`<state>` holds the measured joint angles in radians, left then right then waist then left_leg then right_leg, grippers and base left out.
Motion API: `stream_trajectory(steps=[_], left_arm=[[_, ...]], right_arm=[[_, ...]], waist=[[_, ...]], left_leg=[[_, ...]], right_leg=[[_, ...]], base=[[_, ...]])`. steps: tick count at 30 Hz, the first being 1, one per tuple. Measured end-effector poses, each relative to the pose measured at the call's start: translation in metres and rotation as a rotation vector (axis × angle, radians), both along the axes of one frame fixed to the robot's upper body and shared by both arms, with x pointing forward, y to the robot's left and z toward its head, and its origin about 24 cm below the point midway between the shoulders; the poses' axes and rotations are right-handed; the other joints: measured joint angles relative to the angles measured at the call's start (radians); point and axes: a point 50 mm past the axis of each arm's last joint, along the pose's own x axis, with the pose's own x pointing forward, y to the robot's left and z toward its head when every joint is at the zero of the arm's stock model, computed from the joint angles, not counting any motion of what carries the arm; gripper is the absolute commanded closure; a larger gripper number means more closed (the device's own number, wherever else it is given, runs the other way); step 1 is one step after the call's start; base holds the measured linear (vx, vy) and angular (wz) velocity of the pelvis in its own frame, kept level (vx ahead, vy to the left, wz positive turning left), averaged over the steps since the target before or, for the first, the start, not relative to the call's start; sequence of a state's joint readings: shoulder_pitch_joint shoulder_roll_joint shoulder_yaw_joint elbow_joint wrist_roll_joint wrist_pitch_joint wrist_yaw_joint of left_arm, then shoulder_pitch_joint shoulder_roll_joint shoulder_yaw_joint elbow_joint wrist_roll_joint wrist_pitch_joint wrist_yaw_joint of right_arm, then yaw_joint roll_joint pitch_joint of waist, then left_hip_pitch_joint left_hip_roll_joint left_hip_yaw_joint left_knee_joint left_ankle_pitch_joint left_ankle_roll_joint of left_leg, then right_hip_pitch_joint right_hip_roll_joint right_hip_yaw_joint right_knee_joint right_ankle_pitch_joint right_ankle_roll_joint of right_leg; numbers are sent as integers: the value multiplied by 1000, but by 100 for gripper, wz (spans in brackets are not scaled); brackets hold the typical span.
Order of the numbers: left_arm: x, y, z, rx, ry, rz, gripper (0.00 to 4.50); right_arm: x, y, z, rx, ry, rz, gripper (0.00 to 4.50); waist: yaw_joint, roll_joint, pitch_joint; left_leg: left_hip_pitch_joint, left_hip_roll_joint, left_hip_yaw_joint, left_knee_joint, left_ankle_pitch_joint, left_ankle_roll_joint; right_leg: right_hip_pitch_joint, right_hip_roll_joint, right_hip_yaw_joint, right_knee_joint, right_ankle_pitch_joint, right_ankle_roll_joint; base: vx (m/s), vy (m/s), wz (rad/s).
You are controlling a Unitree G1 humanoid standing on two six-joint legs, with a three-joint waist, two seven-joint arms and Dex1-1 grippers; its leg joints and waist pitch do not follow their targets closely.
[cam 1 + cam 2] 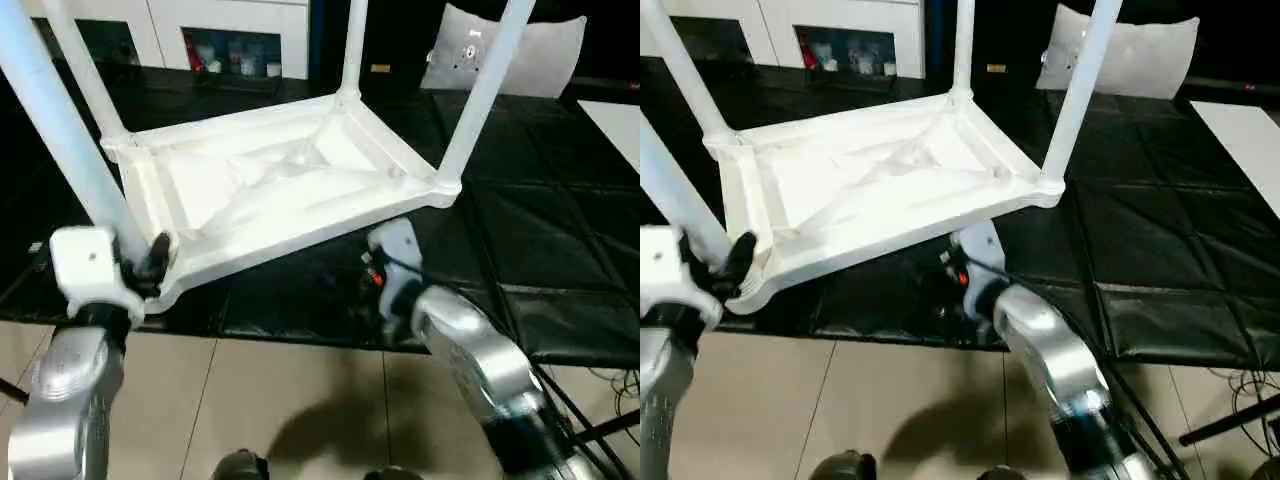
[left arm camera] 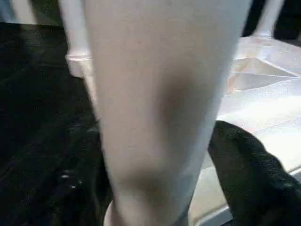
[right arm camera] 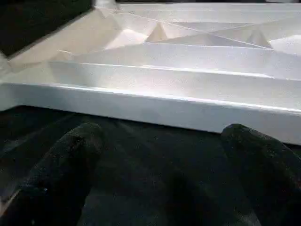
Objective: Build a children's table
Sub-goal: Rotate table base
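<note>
left gripper: the left gripper point(image 1: 150, 265) sits at the near-left corner of the tabletop point(image 1: 270, 185), its two black fingers point(image 2: 249, 174) either side of the near-left leg point(image 1: 55, 115) close to the socket; the left wrist view has the tube running up between them, but whether the pads press it or stand just off it I cannot tell
right gripper: the right gripper point(image 3: 160, 174) is spread wide with nothing between its fingers, low over the black mat point(image 1: 560, 250), just short of the tabletop's near long edge
step: the tabletop lies upside down, ribs up, with a leg standing in each corner socket; by my reading this is the last leg being seated or let go
next move: likely a check that the near-left leg is fully home and upright, then the left fingers drawing clear without tilting it; after that the table wants turning onto its legs
tabletop: on the mat ahead of both arms, near edge closest to the right gripper
beyond: white cabinets point(image 1: 230, 35) at the far side, tiled floor point(image 1: 280, 400) under the forearms
</note>
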<state>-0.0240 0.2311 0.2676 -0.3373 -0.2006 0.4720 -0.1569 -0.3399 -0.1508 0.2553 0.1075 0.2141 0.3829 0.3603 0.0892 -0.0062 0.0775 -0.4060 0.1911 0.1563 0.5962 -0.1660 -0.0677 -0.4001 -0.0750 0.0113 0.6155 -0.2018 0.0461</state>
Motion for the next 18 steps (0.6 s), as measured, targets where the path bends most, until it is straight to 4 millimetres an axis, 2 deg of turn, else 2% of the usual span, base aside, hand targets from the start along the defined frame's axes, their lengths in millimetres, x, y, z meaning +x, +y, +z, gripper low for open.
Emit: stream_trajectory(steps=[2, 4, 8, 12, 15, 18], left_arm=[[8, 0, 0, -37, 2, -50, 91], [12, -5, -1, -59, 8, -150, 91], [10, -34, -3, -89, 29, -411, 91], [8, -53, -4, -148, 29, -532, 91], [2, -59, -5, -180, 36, -584, 91], [-3, -75, -7, -217, 45, -657, 91]], right_arm=[[10, 2, -6, -43, 21, -54, 0], [21, 5, -13, -86, 51, -100, 0], [35, 2, -22, -173, 86, -172, 0], [38, 4, -34, -208, 122, -178, 0], [43, 5, -36, -193, 126, -195, 0], [46, 0, -38, -186, 128, -228, 0]], waist=[[6, -1, 0], [13, -4, -3], [28, -6, -4], [20, -10, -6], [4, -10, -7], [-4, -10, -7]], left_leg=[[-1, 0, 1, 0, 0, -1], [-1, 0, 3, 1, 1, -1], [-2, -1, 8, 4, 1, 0], [-1, 1, 10, 5, 1, -1], [2, 1, 10, 5, 1, -1], [3, 1, 10, 5, 1, -1]], right_leg=[[0, -1, -1, 1, 0, 0], [0, -1, -1, 2, 0, 0], [2, -4, -1, 1, 0, -1], [0, -3, 0, 5, 0, -1], [-1, -2, 1, 10, 0, -1], [-2, -2, 1, 12, 1, -2]], base=[[0, 0, 0], [0, 0, 0], [0, 0, 0], [0, 0, 0], [0, 0, 0], [0, 0, 0]])
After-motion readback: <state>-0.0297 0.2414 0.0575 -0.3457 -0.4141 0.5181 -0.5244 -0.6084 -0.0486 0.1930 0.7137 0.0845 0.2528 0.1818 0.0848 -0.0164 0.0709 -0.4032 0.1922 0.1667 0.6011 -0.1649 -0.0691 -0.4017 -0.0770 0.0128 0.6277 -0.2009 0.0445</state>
